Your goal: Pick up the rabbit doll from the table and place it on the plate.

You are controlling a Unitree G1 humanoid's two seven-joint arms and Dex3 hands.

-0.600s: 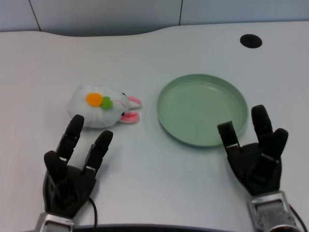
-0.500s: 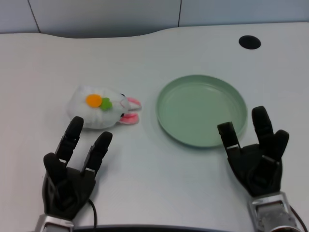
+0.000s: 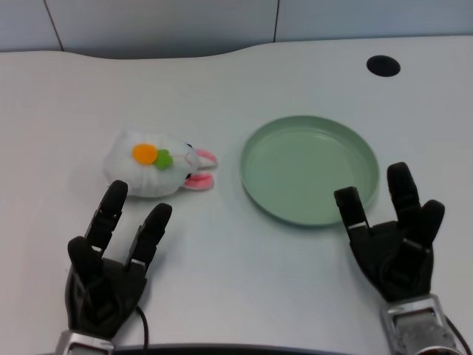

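Head view, looking down at a white table (image 3: 222, 81). We saw our left hand (image 3: 107, 270) low at the pic's left, palm near the table's front edge, black fingers (image 3: 112, 211) spread apart and stretched fwd, holding nothing. One fingertip lay just beside the doll's near edge; we couldn't tell if it touched.

The doll (image 3: 157, 164) was a small white plush rabbit w/ an orange-and-green carrot patch on top and pink ears pointing right, toward the plate. It lay on its side on the table, left of centre, not lifted.

The plate (image 3: 255, 159) was pale green, round, shallow, w/ nothing in it. It sat right of the doll, near but apart. Our right hand (image 3: 392, 248) hovered at the pic's right, fingers up, just at the plate's near rim.

A black round hole (image 3: 383, 65) showed in the table at far right.

Step in hand, as we judged it: the reach, w/ no grasp made. The next move would call for pushing the left hand fwd over the doll, closing the fingers round its soft body, then lifting and carrying it right to the plate.
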